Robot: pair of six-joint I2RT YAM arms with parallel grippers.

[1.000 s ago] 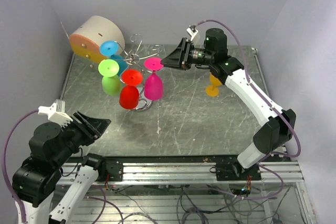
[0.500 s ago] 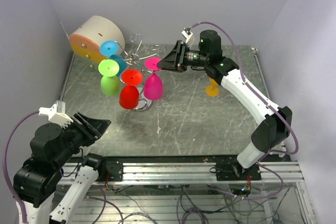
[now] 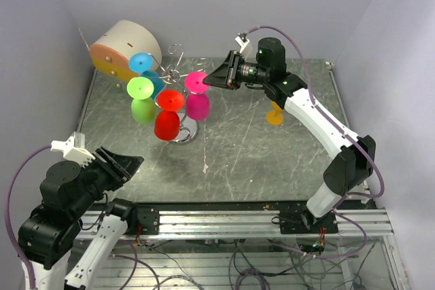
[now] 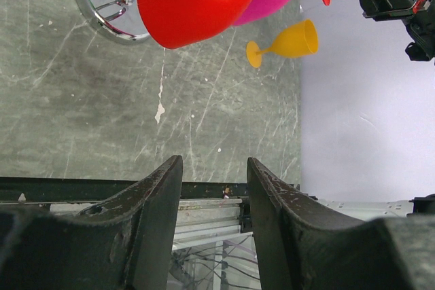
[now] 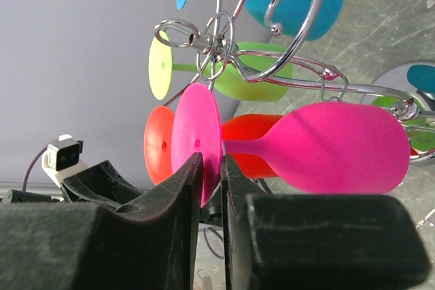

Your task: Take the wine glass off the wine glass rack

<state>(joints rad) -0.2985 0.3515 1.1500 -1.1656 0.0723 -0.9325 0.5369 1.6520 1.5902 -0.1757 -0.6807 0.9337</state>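
Note:
The silver wire wine glass rack (image 3: 174,73) stands at the back left on its shiny round base (image 4: 85,1). Pink, red, green and blue glasses hang on it upside down. My right gripper (image 3: 208,81) is shut on the edge of the round foot of the pink wine glass (image 3: 198,105). The right wrist view shows both fingers pinching that foot (image 5: 196,137), with the pink bowl (image 5: 340,147) to the right under the rack's arms (image 5: 285,73). My left gripper (image 3: 133,161) hangs open and empty near the front left (image 4: 214,168).
A red glass (image 3: 167,121), a green glass (image 3: 142,108) and a blue glass (image 3: 143,64) crowd the rack beside the pink one. An orange glass (image 3: 274,115) lies on the table under my right arm. A beige-and-orange cylinder (image 3: 122,49) stands at the back left.
My right gripper moved left onto the pink glass's foot and closed on it. The pink glass has tilted, its bowl a little higher. The left arm is still.

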